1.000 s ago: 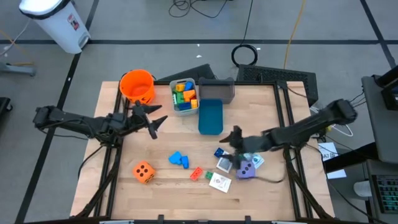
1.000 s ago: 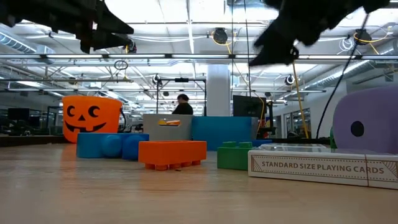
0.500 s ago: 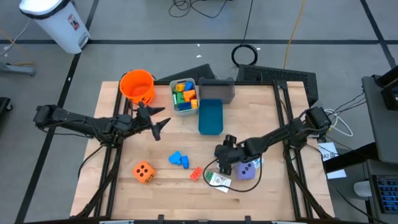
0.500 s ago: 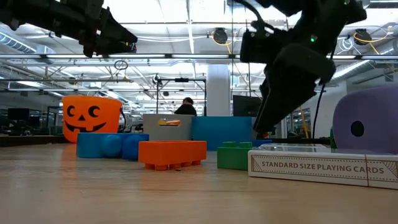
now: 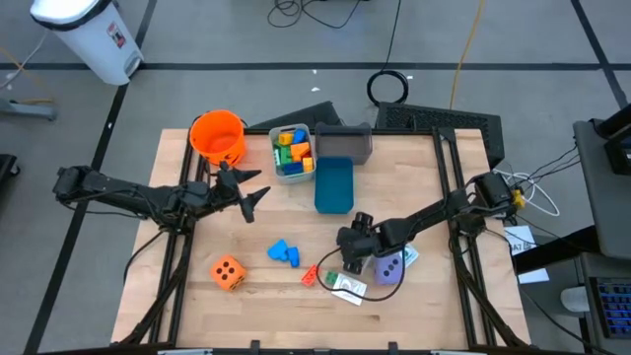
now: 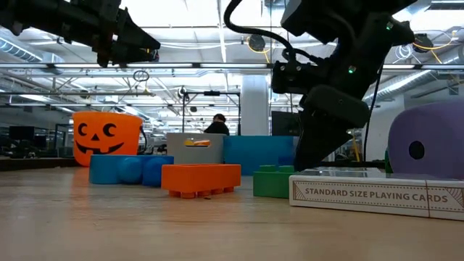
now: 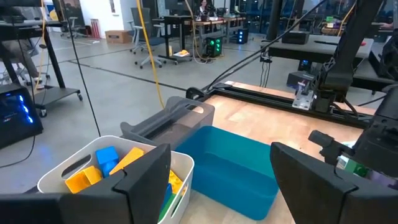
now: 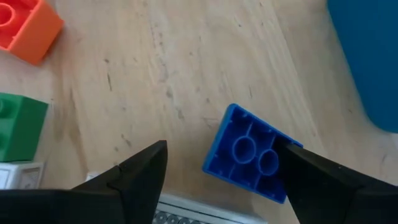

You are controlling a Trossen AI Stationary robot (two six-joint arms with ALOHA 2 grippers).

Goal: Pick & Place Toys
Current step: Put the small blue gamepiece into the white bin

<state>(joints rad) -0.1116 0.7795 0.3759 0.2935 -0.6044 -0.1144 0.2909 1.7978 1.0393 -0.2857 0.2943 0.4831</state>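
My right gripper [image 5: 347, 254] [image 8: 224, 148] is open and slants down over the toys near the table's front right. A small blue block [image 8: 252, 155] lies on the wood between its fingers, hollow underside up. Around it lie an orange block [image 8: 25, 25], a green block [image 8: 18, 124], a card box [image 6: 377, 194] and a purple die [image 5: 390, 268]. Farther left lie two blue blocks [image 5: 284, 252] and an orange dotted die [image 5: 228, 271]. My left gripper [image 5: 254, 187] waits open and level, above the table's left half. My right gripper has one finger [image 8: 323, 180] at the blue block's edge [image 8: 283, 146]; I cannot tell whether it touches. The other finger [image 8: 134, 177] stands clear of the block. The block lies flat on the table.
At the back stand an orange pumpkin bucket [image 5: 217, 135], a clear bin [image 5: 292, 154] with several blocks, a grey bin [image 5: 345, 143] and a blue bin [image 5: 334, 184]. Bare wood lies between the blue bin and the toys.
My right gripper has come down toward the table's near edge and a little to the left. It has tipped from nearly level to slanting steeply down, and its fingers now stand around the blue block. No toy has moved.
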